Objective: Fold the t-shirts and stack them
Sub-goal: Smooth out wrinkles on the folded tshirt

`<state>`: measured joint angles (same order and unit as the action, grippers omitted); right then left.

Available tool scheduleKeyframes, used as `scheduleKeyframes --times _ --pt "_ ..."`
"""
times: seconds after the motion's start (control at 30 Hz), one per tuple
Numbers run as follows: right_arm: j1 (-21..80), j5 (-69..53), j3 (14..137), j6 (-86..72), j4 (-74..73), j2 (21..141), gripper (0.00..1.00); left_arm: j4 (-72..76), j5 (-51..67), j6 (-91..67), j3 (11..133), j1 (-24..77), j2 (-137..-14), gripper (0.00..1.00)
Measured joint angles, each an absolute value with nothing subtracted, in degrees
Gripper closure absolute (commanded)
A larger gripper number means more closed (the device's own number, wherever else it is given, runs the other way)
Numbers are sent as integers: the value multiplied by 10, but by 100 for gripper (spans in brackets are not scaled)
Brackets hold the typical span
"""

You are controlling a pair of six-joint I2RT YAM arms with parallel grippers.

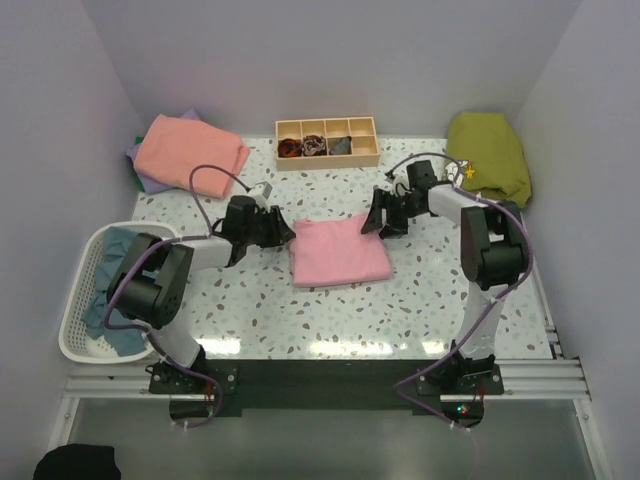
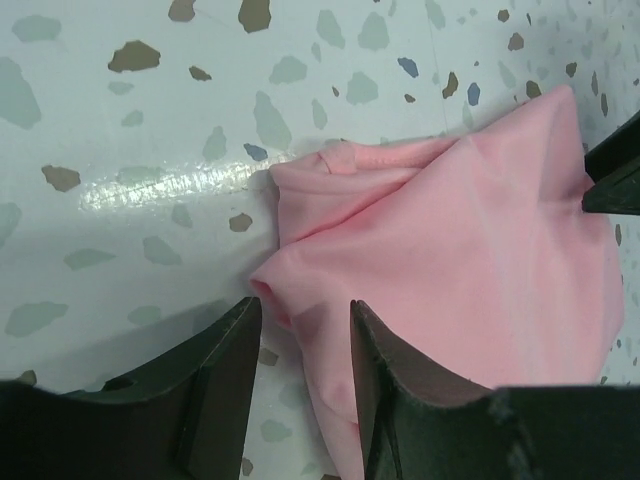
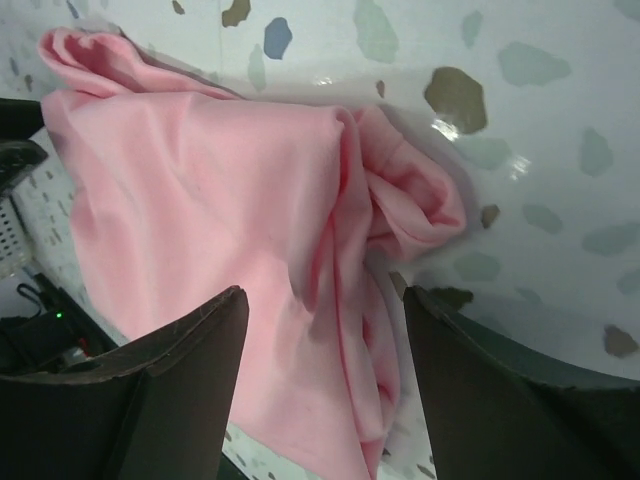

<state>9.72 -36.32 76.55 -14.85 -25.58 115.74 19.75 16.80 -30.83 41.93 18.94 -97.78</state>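
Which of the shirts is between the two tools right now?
The light pink t-shirt, folded at mid-table. The salmon t-shirt lies back left, the olive cloth back right, the teal one in the basket.

Black joints and white links on arms (image 1: pixel 165 278); purple cables (image 1: pixel 205 172) looped alongside; matte black, wedge-shaped fingers (image 2: pixel 400 400); green light at right base (image 1: pixel 452 388).
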Motion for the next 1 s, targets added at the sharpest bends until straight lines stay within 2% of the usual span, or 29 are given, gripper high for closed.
scheduleKeyframes --times 0.23,0.47,0.83,1.0 --pt "96 -255 749 -142 -276 1066 30 146 136 -304 432 190 -928 53" --pt "99 -254 737 -140 -267 1030 30 138 135 -309 384 198 -855 52" --pt "128 -263 726 -143 -235 1054 30 180 135 -319 384 201 -932 52" --pt "127 -262 753 -143 -223 1105 31 219 134 -327 384 201 -969 52"
